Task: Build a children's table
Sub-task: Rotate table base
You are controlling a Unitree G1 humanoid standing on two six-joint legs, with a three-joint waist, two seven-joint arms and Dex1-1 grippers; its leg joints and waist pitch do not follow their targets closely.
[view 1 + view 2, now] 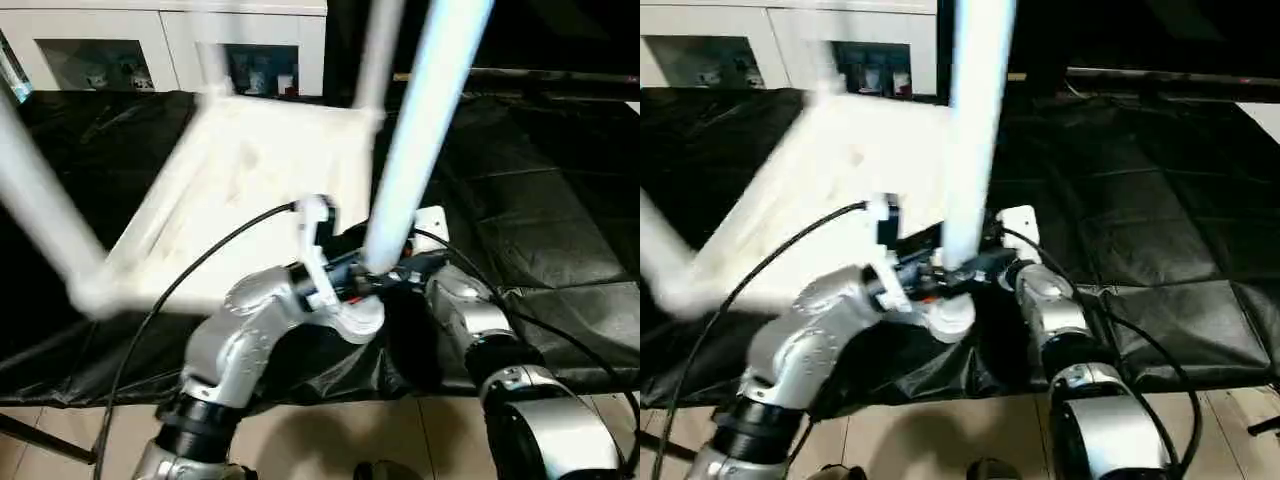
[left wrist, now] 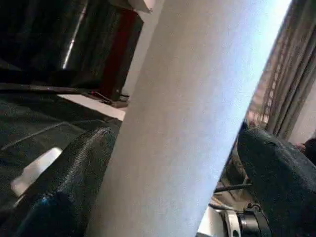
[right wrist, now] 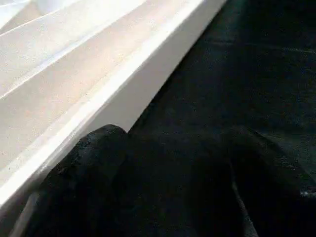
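The children's table lies upside down on the black cloth, its white tabletop (image 1: 250, 170) blurred. White legs stand up from its corners: one at the near left (image 1: 40, 210), two at the back (image 1: 375, 60), and one at the near right (image 1: 420, 130). My left gripper (image 1: 378, 264) is shut on the base of that near-right leg (image 2: 187, 113), which sits between both black fingers (image 2: 69, 187). My right gripper (image 1: 415, 262) is just to the right of it, low by the tabletop's rim (image 3: 98, 98). It is open over the cloth with nothing between its fingers (image 3: 89, 168).
White cabinets (image 1: 160, 40) with glass fronts stand behind the table. The black cloth (image 1: 540, 200) spreads wide to the right. Its front edge drops to a tiled floor (image 1: 330, 440). Black cables (image 1: 190, 270) run along both forearms.
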